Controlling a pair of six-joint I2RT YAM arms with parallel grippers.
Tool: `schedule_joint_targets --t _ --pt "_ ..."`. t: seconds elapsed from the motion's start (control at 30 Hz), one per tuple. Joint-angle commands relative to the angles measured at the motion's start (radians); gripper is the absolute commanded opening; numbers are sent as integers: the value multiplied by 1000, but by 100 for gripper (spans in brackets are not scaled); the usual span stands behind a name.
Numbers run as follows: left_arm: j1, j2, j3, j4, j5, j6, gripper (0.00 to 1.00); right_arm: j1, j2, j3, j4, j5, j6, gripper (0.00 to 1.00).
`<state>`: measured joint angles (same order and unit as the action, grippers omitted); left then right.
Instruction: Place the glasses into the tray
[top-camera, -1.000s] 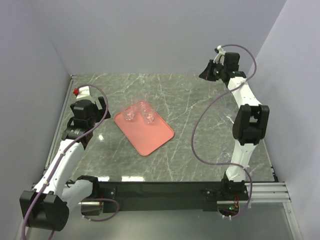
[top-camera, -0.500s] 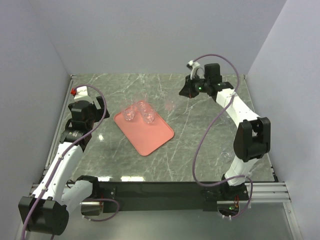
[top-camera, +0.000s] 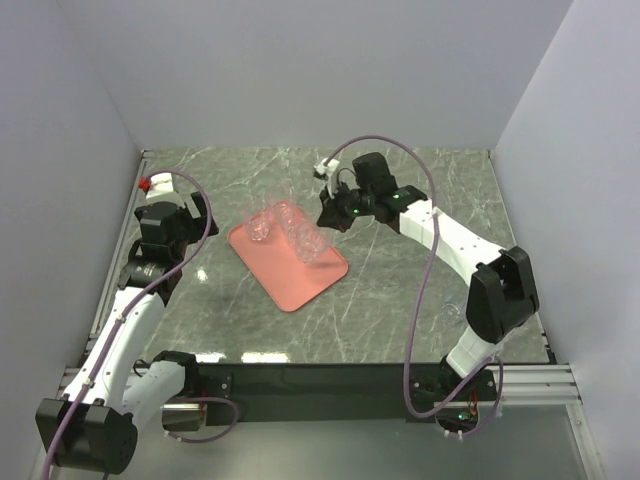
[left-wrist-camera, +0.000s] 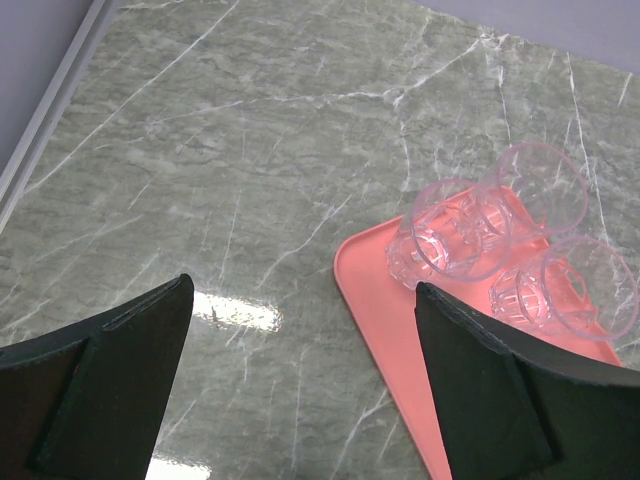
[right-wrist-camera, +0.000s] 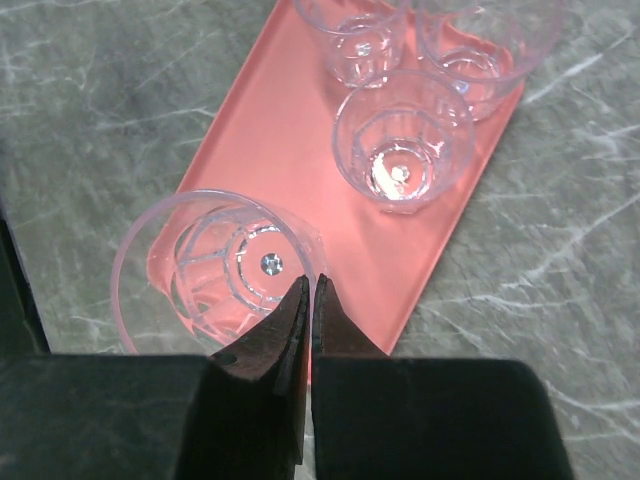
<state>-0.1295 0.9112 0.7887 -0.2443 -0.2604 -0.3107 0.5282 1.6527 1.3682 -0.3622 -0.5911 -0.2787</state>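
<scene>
Over to the right gripper (right-wrist-camera: 308, 292): clamped tight on the rim of one glass (right-wrist-camera: 215, 270), wall pinched between the fingers, mouth up. Hanging over the tray (right-wrist-camera: 280, 140) near its right long edge; touching down or not, impossible to tell. Just beyond, on the tray's far end, three more glasses (right-wrist-camera: 403, 150), upright and bunched close, the nearest a little apart from the held one. Plenty of bare pink on the near half of the tray. Lying skewed on the table (top-camera: 340, 320), that tray, left of centre. Stretched in from the near right, the right arm (top-camera: 440, 235). On the other side, the left gripper (left-wrist-camera: 300, 300) spread wide, gripping nothing, hovering above bare marble near the table's left edge, tray corner just ahead to its right. Open marble all round the tray; grey walls (top-camera: 300, 70) closing in left, far and right.
</scene>
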Motion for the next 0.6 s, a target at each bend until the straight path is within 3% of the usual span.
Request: schedule_joint_targets --t 0.0,0.57 --pt "4 -21 -6 43 -11 -5 98 45 12 26 40 62 -16 0" --pt "4 -32 -8 43 -20 -8 98 217 157 149 60 243 -13 0"
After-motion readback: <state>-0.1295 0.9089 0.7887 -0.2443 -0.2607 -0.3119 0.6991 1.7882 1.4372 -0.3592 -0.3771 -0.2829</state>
